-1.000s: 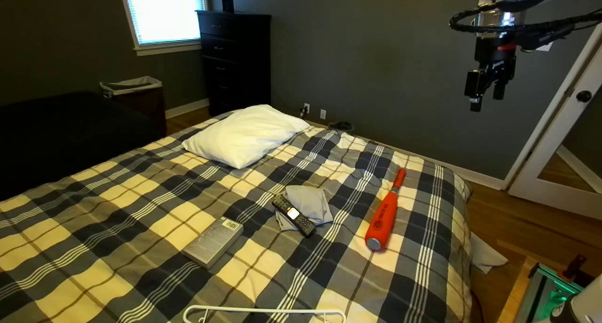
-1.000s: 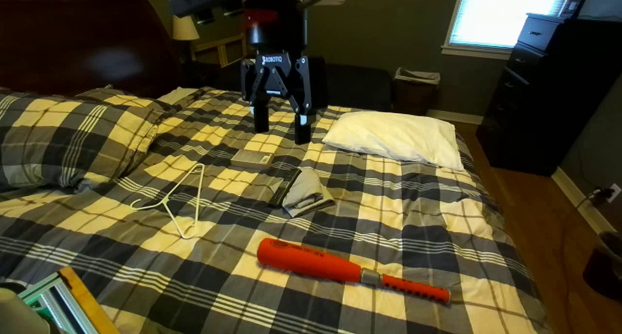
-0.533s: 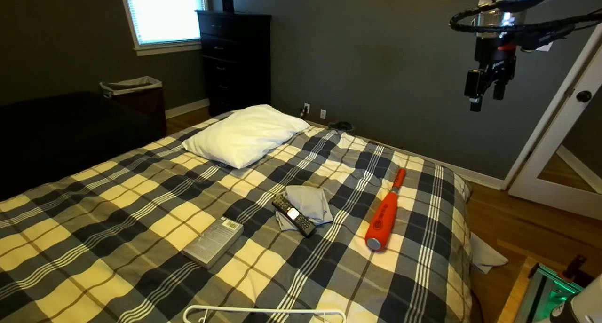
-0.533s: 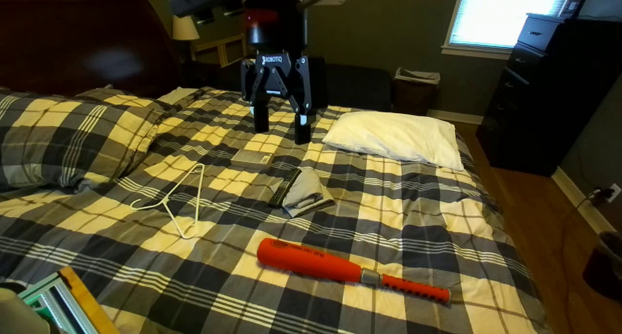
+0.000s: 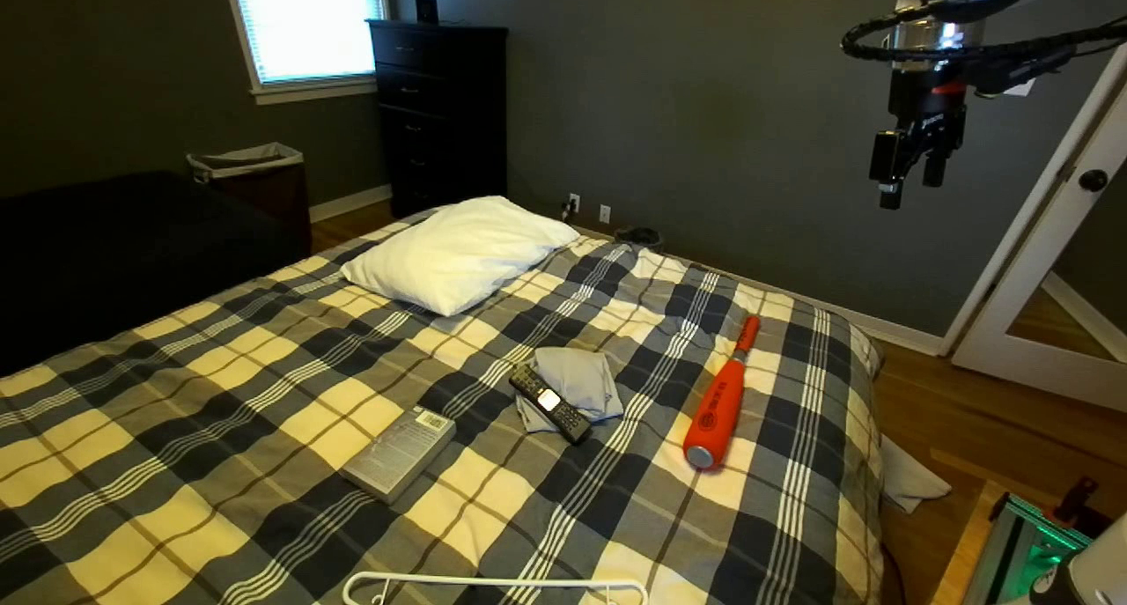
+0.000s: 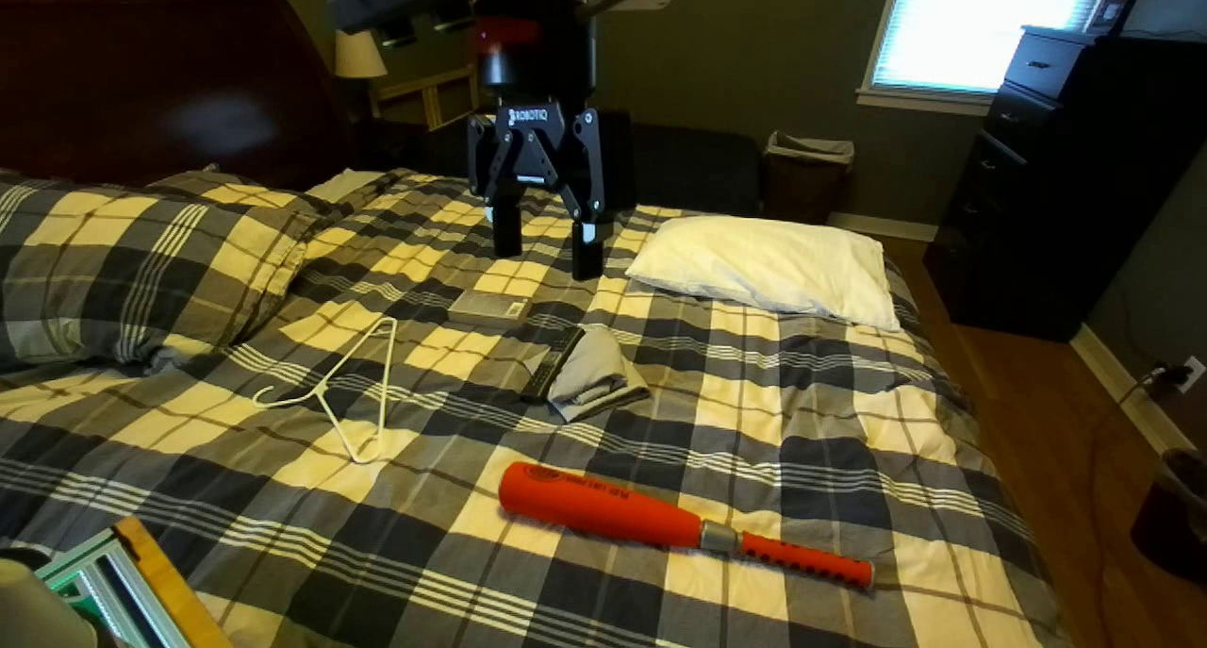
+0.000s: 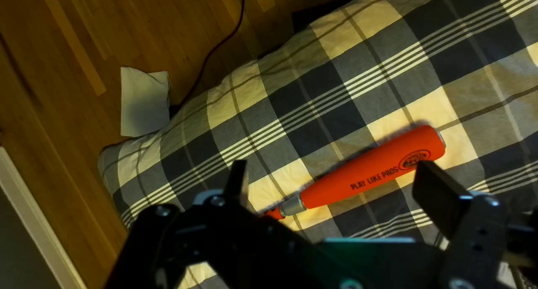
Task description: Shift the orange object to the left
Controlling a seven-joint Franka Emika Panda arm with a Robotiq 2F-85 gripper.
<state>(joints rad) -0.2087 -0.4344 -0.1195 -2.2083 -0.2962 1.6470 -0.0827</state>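
The orange object is an orange-red toy bat with a grey collar and dark print. It lies flat on the plaid bed in both exterior views (image 5: pixel 718 413) (image 6: pixel 603 508). My gripper (image 6: pixel 547 263) hangs high above the bed, pointing down, with its two black fingers apart and nothing between them. It also shows at the upper right in an exterior view (image 5: pixel 911 187). In the wrist view the bat (image 7: pixel 370 171) lies far below the open fingers (image 7: pixel 332 169). The end of its handle is hidden there behind the gripper.
A grey cloth (image 5: pixel 581 380) with a black remote (image 5: pixel 550 402) lies beside the bat. A grey box (image 5: pixel 401 453), a white hanger (image 6: pixel 325 389) and a white pillow (image 6: pixel 768 266) are also on the bed (image 6: pixel 754 422). The bed's edge drops to a wooden floor (image 7: pixel 84 49).
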